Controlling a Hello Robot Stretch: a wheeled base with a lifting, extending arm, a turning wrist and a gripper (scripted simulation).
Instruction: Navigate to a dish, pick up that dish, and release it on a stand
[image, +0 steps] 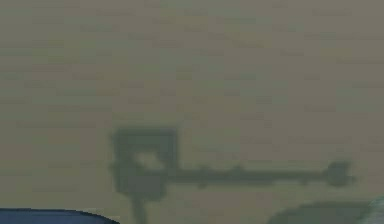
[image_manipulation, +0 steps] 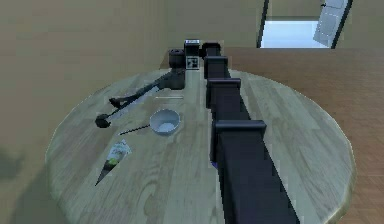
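Observation:
A small white bowl-shaped dish (image_manipulation: 165, 122) stands on a round wooden table (image_manipulation: 310, 140), left of my arm (image_manipulation: 235, 130). The dark arm reaches out across the tabletop to two white marker squares (image_manipulation: 190, 52). Left of them sits my gripper's dark body, and its thin fingers run down-left over the wood to the gripper (image_manipulation: 108, 111) tips. These tips lie up-left of the dish, apart from it. Only bare tabletop shows behind them, so the gripper holds nothing.
A thin dark pencil (image_manipulation: 132, 130) and a pale greenish pointed thing (image_manipulation: 116, 155) lie left of the dish. A bright doorway (image_manipulation: 290, 22) opens at the back right. A plain wall (image: 190, 70) stands close ahead, with a dark blue edge (image: 50, 216) at bottom left.

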